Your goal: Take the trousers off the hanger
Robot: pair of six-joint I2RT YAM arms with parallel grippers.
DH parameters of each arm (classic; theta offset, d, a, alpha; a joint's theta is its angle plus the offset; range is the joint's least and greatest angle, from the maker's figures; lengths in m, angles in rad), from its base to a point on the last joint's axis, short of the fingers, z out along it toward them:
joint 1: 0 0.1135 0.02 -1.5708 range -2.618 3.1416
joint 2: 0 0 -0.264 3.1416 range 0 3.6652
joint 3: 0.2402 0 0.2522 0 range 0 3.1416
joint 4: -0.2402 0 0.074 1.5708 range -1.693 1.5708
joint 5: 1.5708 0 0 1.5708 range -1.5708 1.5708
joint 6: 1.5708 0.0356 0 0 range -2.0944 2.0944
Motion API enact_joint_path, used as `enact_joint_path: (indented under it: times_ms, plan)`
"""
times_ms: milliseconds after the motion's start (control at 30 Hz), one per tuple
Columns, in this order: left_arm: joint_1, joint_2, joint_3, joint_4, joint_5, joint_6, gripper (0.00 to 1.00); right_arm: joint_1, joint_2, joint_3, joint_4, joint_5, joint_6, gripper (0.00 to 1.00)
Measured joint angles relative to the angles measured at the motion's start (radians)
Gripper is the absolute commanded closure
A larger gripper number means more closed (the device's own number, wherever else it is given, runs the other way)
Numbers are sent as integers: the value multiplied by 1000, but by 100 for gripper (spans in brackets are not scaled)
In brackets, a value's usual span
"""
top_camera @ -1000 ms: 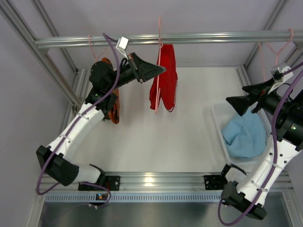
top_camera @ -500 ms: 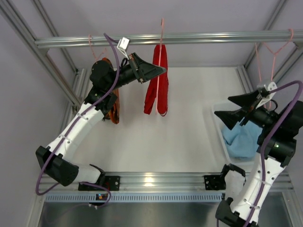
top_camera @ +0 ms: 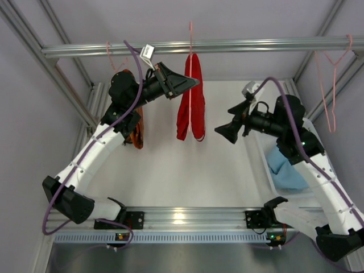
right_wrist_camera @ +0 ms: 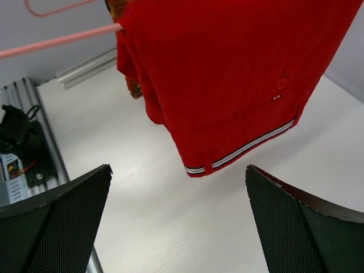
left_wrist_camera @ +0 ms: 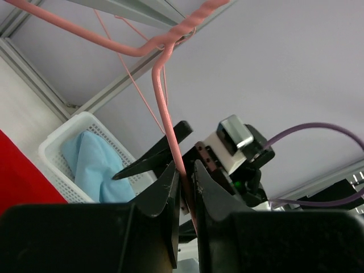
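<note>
Hanging folded over a thin pink wire hanger [left_wrist_camera: 165, 96] on the horizontal aluminium rail [top_camera: 244, 45], the plain red soft cloth trousers [top_camera: 190, 105] are found at the middle of the frame, above the white table [right_wrist_camera: 153, 227]. The hanger's wire is pinched just below its twisted neck by the left gripper [left_wrist_camera: 185, 182], whose fingers are pressed together on it. The right gripper [top_camera: 223, 132] is held near the trousers' lower hem, apart from it, with its black fingers spread wide. 1 light blue folded garment [left_wrist_camera: 94, 162] is seen lying in the white plastic basket [left_wrist_camera: 61, 176], and 1 orange-yellow patterned garment [top_camera: 138, 128] is hung behind the left arm. 2 risks are judged likely: only 1 layer of cloth may be caught, so the trousers could bunch on the wire instead of sliding off; and a sideways tug may swing the hanger or twist it in the left grip, so the hook could be lifted off the rail. No brand, label or writing can be read; only a striped hem band is made out.
</note>
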Motion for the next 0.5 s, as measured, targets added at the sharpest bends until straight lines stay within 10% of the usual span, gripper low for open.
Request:
enact_joint_path:
  times_ms: [500]
  plan:
    - [-3, 5, 111, -123, -23, -51, 100, 377, 142, -163, 357, 441, -140, 0]
